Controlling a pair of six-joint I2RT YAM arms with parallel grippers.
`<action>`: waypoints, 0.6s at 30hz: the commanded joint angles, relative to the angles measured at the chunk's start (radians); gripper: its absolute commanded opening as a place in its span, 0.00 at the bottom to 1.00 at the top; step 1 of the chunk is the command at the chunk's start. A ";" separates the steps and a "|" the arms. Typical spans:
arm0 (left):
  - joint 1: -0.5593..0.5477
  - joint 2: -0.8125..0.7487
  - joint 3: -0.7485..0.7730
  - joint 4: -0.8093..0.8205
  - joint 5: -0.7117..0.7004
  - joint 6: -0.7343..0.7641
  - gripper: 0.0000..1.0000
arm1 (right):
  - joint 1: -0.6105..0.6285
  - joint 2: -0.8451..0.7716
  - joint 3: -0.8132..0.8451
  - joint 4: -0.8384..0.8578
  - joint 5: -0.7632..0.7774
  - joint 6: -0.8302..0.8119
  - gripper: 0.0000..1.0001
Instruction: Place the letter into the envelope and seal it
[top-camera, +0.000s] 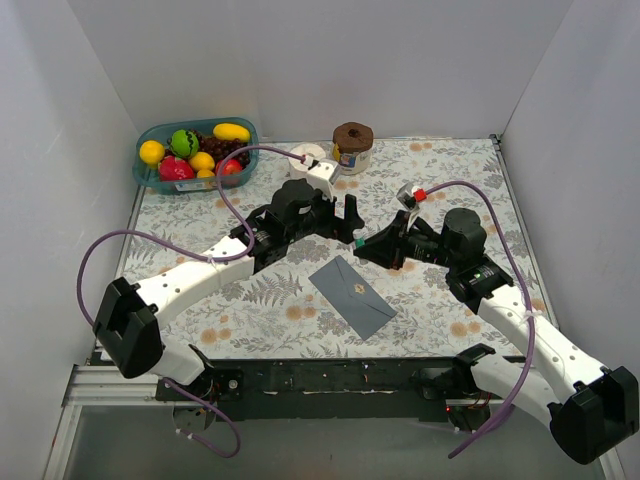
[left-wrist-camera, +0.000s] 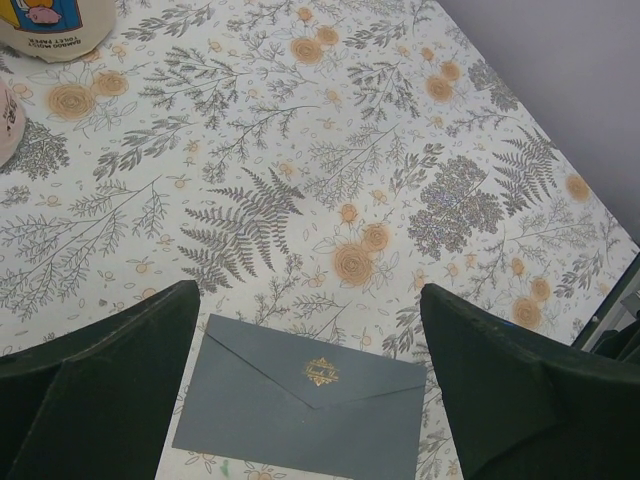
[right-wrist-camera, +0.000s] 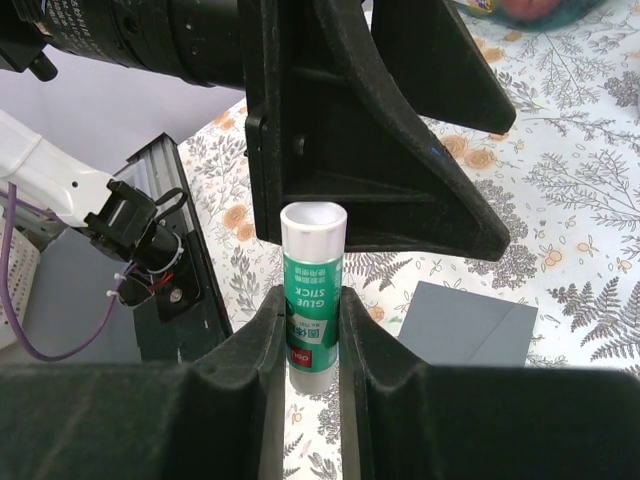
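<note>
Shows two robot arms, a left arm (top-camera: 190, 282) and a right arm (top-camera: 545, 355), white shells with black joints, reaching over one table cloth (top-camera: 250, 300) printed with grey ferns and orange blossoms. Counts one envelope (top-camera: 352, 297) (left-wrist-camera: 310, 410) (right-wrist-camera: 468, 325): dark slate-grey matte paper, flat, rectangular, pointed flap folded down, one small gold round seal at the flap's tip. Lies on the cloth near the front edge, between the two arms, below both grippers and touched by neither.

Left gripper (top-camera: 340, 215) (left-wrist-camera: 308, 295): two broad black wedge-shaped fingers (left-wrist-camera: 100, 380) spread wide apart, nothing between them, hovering above the envelope.

Right gripper (top-camera: 362, 250) (right-wrist-camera: 312, 330): two black fingers pinched on one glue stick (right-wrist-camera: 313, 280), a smooth green-and-white plastic cylinder held upright, open white rim at the top.

At the back: one teal see-through tub (top-camera: 140, 172) of glossy fruit, one jar (top-camera: 352, 148) with a brown ridged lid, one white roll (top-camera: 305, 156) just beside it
</note>
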 joint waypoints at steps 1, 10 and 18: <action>-0.073 0.014 0.040 0.005 0.085 0.043 0.93 | 0.010 -0.006 0.051 0.073 -0.004 -0.007 0.01; -0.096 0.026 0.043 0.002 0.113 0.063 0.93 | 0.010 -0.006 0.047 0.076 -0.001 -0.004 0.01; -0.136 0.060 0.071 -0.003 0.118 0.074 0.93 | 0.010 0.007 0.048 0.091 -0.018 0.008 0.01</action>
